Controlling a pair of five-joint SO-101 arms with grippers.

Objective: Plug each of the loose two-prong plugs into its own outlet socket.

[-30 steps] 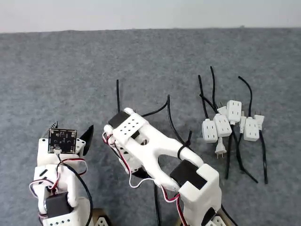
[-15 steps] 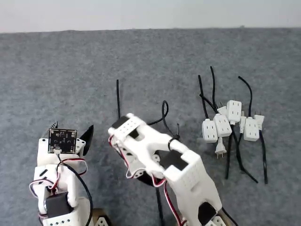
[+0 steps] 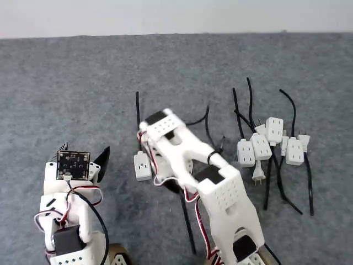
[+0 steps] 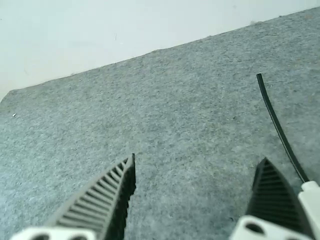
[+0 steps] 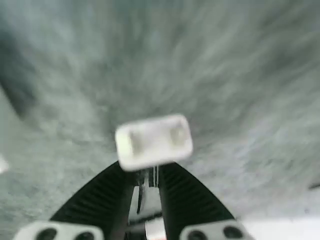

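Observation:
My right gripper point(image 5: 150, 172) is shut on a small white two-prong plug point(image 5: 146, 200). A white outlet socket point(image 5: 154, 141) lies off to the left of the fingers. From above, that socket point(image 3: 142, 165) lies at mid-table beside the right arm, and its black cord point(image 3: 137, 118) runs toward the back. My left gripper point(image 4: 195, 200) stands open over bare mat at the front left, with nothing between its fingers. The same cord point(image 4: 280, 127) and socket edge point(image 4: 311, 192) lie just beside one finger.
A cluster of several white sockets and plugs point(image 3: 270, 144) with tangled black cords point(image 3: 278, 182) lies at the right. More loose black cord point(image 3: 201, 118) curls behind the right arm, and a strand point(image 3: 186, 223) runs toward the front. The grey mat point(image 3: 71, 83) covers the table.
The right arm has swung toward the back and slightly right, uncovering the white socket on its left. The cord loop behind the arm shifted right. The left arm has stayed still.

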